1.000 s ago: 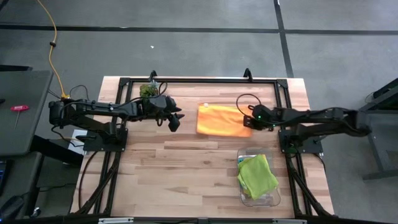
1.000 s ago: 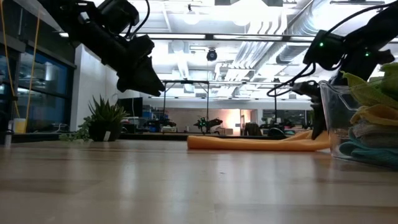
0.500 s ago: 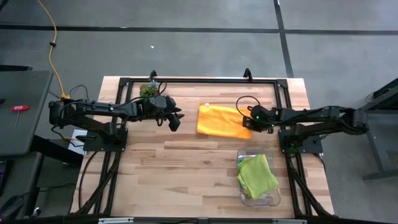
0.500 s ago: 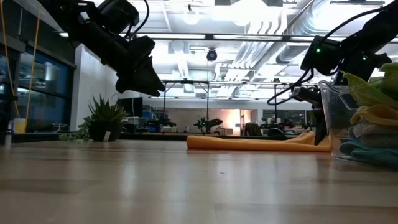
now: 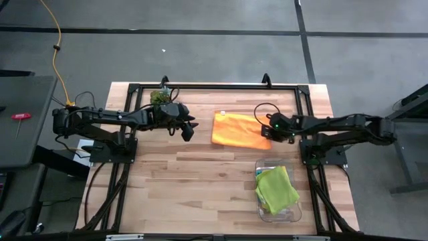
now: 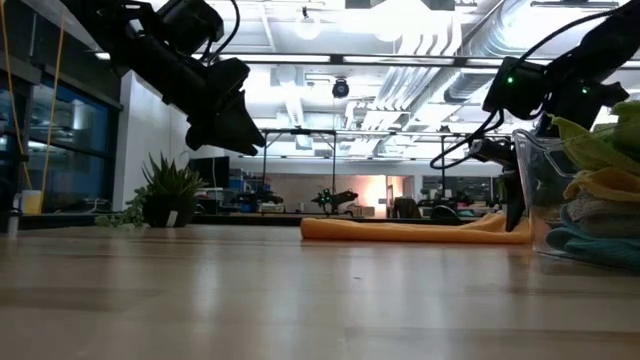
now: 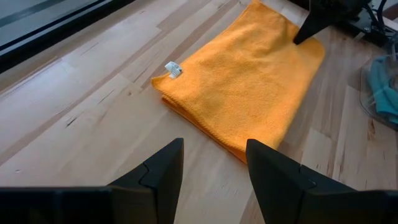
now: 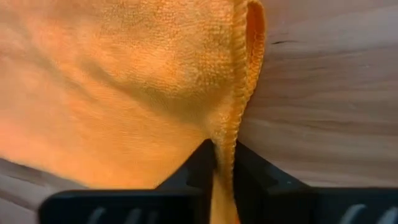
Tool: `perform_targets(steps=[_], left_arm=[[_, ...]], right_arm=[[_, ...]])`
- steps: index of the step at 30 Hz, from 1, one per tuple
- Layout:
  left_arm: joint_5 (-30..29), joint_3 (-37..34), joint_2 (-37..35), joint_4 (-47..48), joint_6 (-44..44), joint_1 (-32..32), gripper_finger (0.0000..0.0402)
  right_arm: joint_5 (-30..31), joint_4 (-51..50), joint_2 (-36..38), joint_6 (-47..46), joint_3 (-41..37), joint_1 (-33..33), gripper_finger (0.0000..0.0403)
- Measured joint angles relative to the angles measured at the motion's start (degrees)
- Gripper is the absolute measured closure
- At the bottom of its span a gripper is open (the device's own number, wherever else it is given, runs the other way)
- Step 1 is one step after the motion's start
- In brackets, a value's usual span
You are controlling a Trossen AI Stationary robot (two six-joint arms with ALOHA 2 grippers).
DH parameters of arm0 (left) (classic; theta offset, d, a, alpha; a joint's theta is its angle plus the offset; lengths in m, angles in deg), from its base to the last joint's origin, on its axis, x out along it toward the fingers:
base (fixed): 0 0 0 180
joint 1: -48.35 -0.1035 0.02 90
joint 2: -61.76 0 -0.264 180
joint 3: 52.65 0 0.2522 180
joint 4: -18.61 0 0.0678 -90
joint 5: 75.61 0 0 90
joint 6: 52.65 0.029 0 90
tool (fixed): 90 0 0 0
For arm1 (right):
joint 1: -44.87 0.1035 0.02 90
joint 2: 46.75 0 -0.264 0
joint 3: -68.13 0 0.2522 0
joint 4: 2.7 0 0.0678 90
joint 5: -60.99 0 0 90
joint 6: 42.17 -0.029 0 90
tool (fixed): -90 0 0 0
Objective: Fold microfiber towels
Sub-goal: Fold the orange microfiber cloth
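The orange towel [image 5: 238, 130] lies folded on the table [image 5: 200, 181], mid-far side. The right gripper [image 5: 269, 130] pinches its near right corner – hem between the fingers [image 8: 193, 168]. The left gripper [image 5: 188, 131] hovers beside the towel, parted and empty – other towels [image 5: 276, 189] sit in the bin [image 5: 294, 213]

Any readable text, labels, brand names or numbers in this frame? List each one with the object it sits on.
None can be read.
Small white tag at the corner of the orange towel: any print on it is too small to read.
No legible lettering shows on the clear bin, the arms or the table.
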Motion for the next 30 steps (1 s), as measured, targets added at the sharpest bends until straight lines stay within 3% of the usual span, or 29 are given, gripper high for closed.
perform_targets(steps=[6,10,13,19,25,30], left_arm=[[0.0,0.0,0.0,0.7,0.0,0.0,0.0238],[0.3,0.0,0.0,1.8,-0.1,0.0,0.0238],[4.1,0.0,0.0,0.4,-0.2,0.0,0.0238],[12.3,0.0,0.0,-8.1,-0.4,0.0,0.0238],[16.7,0.0,-0.4,-16.7,-5.2,0.0,0.0238],[20.3,0.0,-0.9,-23.4,-8.5,0.1,0.0238]], right_arm=[[3.5,-13.7,0.0,5.8,5.9,-1.1,0.0273],[8.6,-22.0,0.0,11.3,12.9,-3.1,0.0230],[12.2,-22.2,0.0,17.0,17.1,-5.5,0.0222],[11.4,-20.6,-0.2,24.5,18.6,-15.0,0.0221],[5.4,-18.3,-3.2,30.5,18.6,-22.5,0.0222],[-1.1,-14.6,-9.7,33.3,18.5,-24.9,0.0222]])
